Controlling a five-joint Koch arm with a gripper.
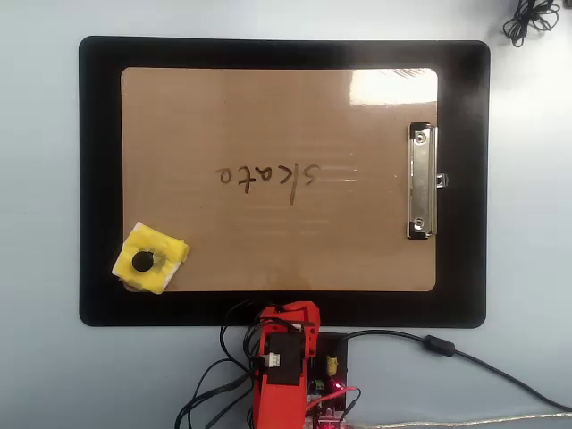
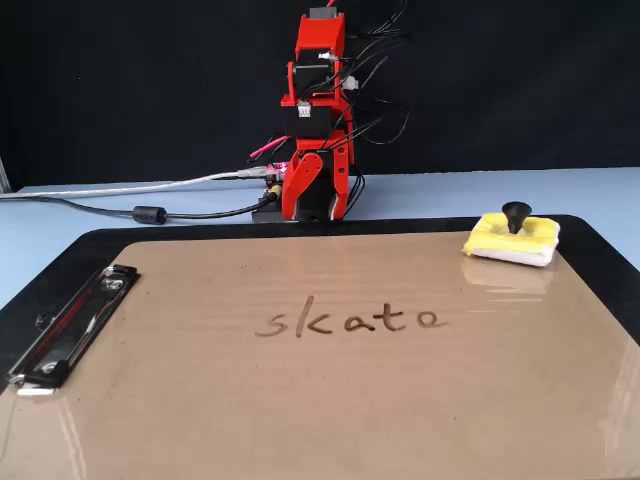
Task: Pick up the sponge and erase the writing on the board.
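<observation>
Writing (image 2: 348,320) reads "skato" | board (image 2: 300,420); sponge (image 2: 512,240) on corner

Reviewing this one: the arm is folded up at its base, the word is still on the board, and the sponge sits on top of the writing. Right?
Not quite. The sponge is not on the writing; it sits apart from it at the board's lower-left corner in the overhead view. The rest holds: the arm is folded up at its base, and the word is unerased.

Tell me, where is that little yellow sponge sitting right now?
In the overhead view the sponge sits on the lower-left corner of the board, left of the arm's base and below-left of the writing.
</observation>
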